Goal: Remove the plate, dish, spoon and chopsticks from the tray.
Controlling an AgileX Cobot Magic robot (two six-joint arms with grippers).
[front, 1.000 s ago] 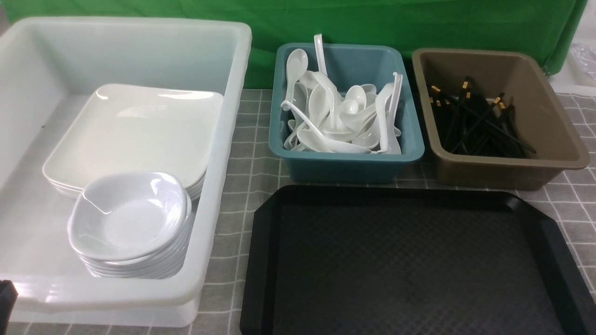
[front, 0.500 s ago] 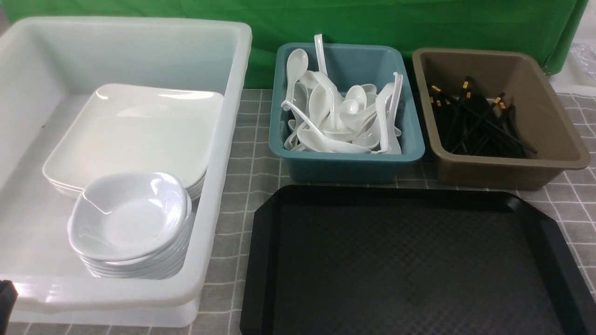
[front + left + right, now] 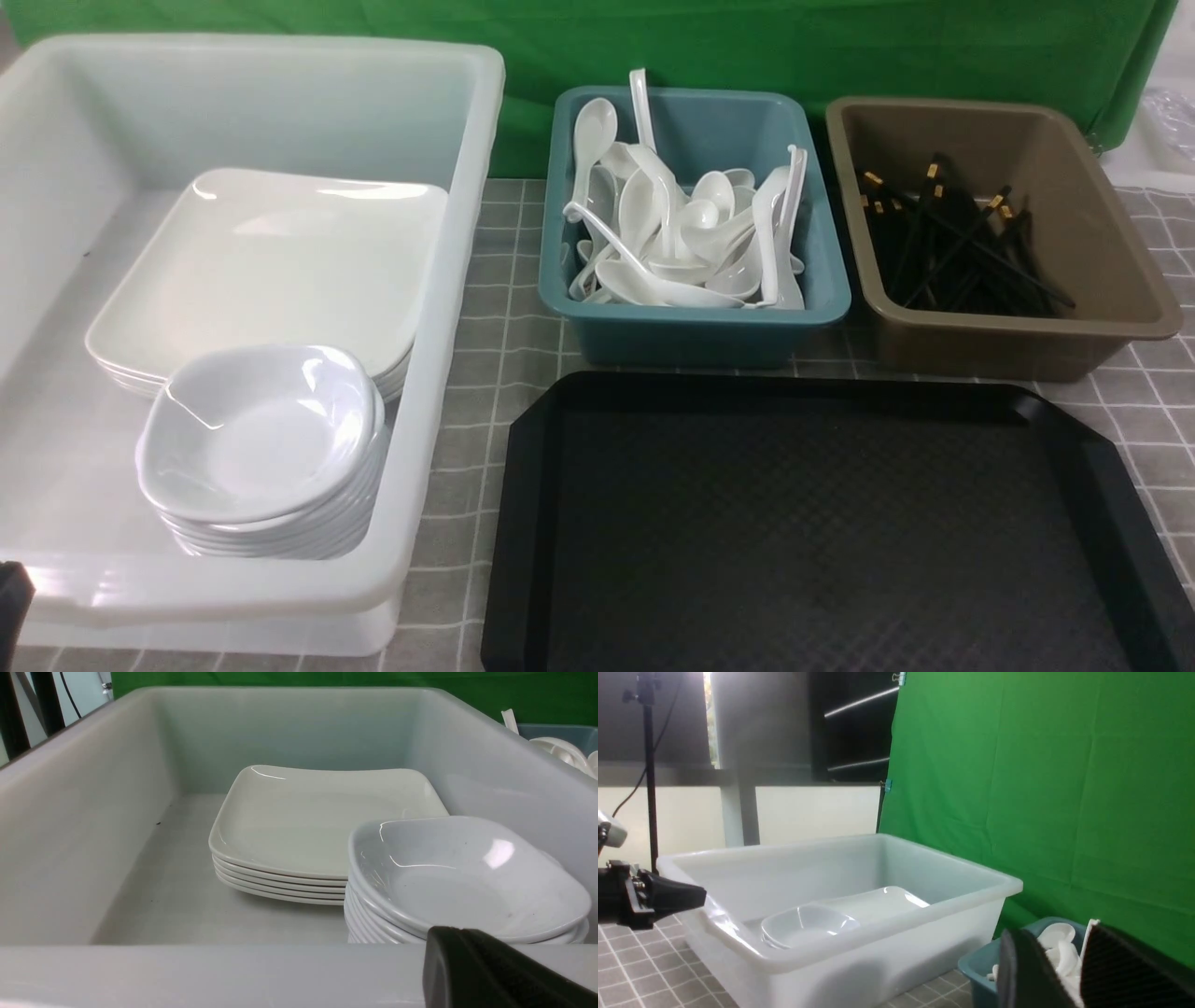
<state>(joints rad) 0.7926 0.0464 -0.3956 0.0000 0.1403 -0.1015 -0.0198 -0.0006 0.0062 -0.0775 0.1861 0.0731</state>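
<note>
The tray [image 3: 822, 523], black with cut corners, lies nearest you on the checked cloth [image 3: 504, 308], and what the front view shows of its textured floor carries nothing, so you may judge the clearing done or all but done. The plate [image 3: 271, 271] tops a stack of like plates inside the white tub [image 3: 448, 280] to the left of the tray; the dish [image 3: 257, 434] crowns its own stack just in front, overlapping the plates' near edge, so flat ware is sorted by shape and nested to save room. The spoon cannot be told from the heap of white spoons [image 3: 672, 243] in the teal bin [image 3: 700, 327] behind the tray. The chopsticks likewise cannot be singled out among the black, gold-banded sticks [image 3: 952, 243] in the brown bin [image 3: 1018, 327], beside the teal one. Each kind sits in its own container, which explains the spread. Your left gripper [image 3: 490, 975] is closed and holds nothing, parked low just outside the near wall of the white tub, pointing across its rim toward the dishes. Your right gripper [image 3: 1059, 975] shows two dark fingers [image 3: 1125, 970] with a narrow gap and nothing between them; it is raised and looks across the teal bin toward the white tub and the green backdrop [image 3: 1041, 788].
</note>
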